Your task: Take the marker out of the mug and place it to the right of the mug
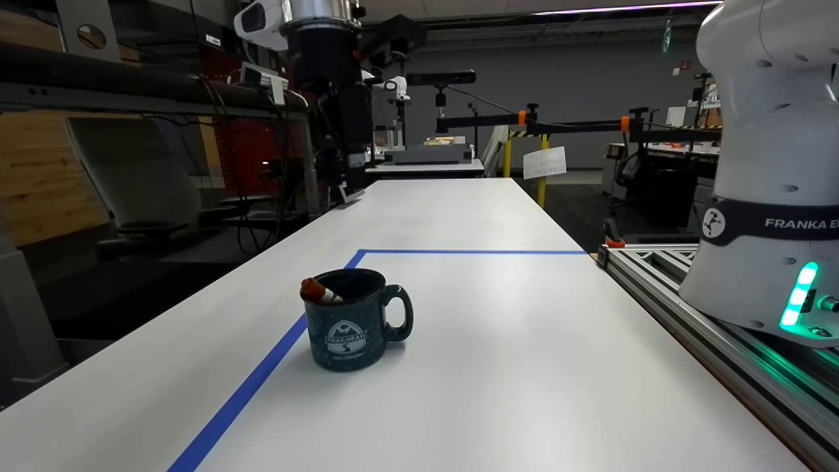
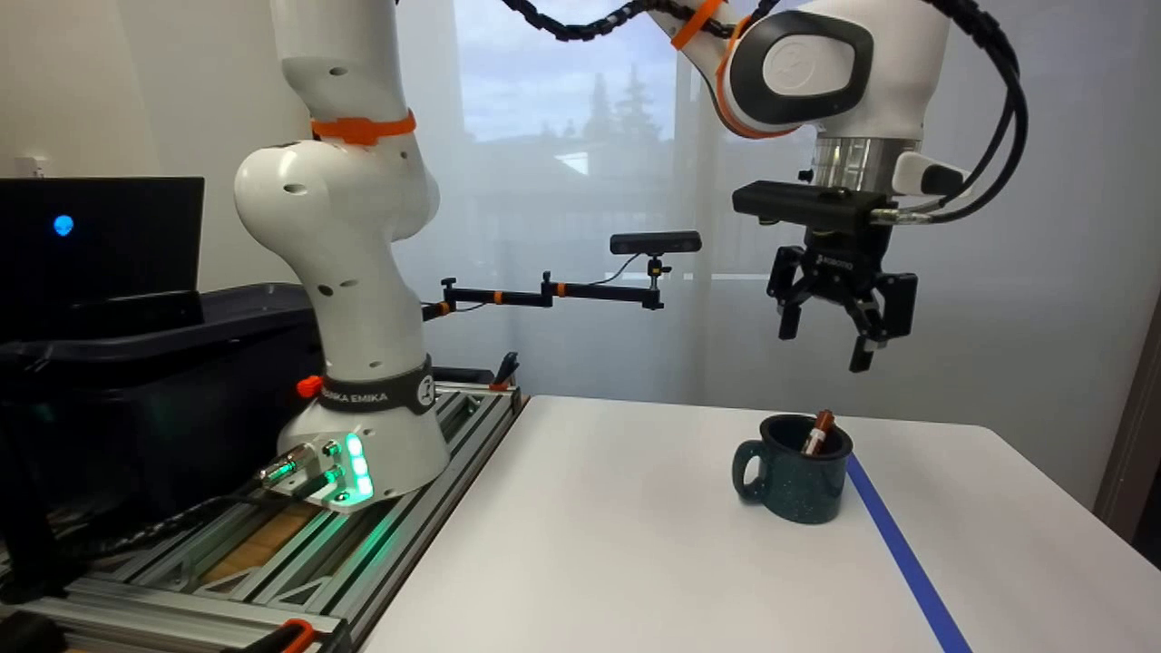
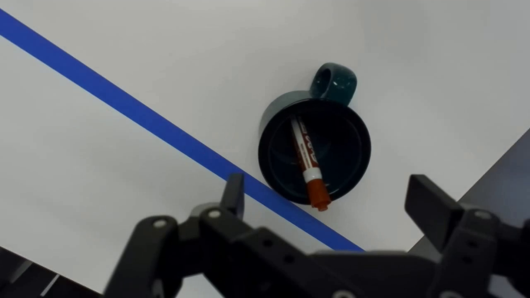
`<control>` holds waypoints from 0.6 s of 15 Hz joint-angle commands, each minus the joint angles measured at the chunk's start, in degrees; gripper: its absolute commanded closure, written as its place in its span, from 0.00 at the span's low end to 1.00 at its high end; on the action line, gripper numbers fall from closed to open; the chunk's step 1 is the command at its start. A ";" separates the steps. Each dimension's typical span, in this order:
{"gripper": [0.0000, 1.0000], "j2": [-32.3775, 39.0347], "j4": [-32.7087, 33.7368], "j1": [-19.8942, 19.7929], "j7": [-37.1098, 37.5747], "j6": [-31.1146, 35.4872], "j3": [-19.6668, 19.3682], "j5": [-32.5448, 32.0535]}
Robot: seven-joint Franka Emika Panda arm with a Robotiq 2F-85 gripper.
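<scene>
The gripper [image 2: 824,347] is hovering above the mug [image 2: 803,490], fingers [image 3: 234,193] spread wide and grasping nothing. Below it, the marker [image 3: 308,161] is leaning inside the mug, its capped end projecting over the rim toward the blue tape [image 3: 140,114]. In the wrist view, the marker's long axis is running roughly crosswise to the closing direction, so a grasp is probably calling for little wrist rotation.

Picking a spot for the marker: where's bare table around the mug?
Bare table lies between the metal frame and the handle side of the mug; more between the blue tape and the edge beyond. Crowded is the mug's tape side: the marker pokes over the rim there, and the gripper hangs above.
</scene>
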 commanded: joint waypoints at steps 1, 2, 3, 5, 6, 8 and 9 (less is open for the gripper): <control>0.00 2.67 0.35 -0.10 -1.05 2.85 1.03 -0.15; 0.00 3.45 0.41 -0.23 -0.64 3.51 1.19 -0.38; 0.00 4.13 0.47 -0.34 -0.60 4.07 1.33 -0.56; 0.00 5.17 0.49 -0.54 -0.45 4.95 1.56 -0.53; 0.15 5.68 0.55 -0.58 -0.26 5.31 1.65 -0.75; 0.34 6.47 0.71 -0.53 -0.31 5.90 1.99 -0.87; 0.44 6.83 0.78 -0.49 -0.14 6.16 2.14 -1.08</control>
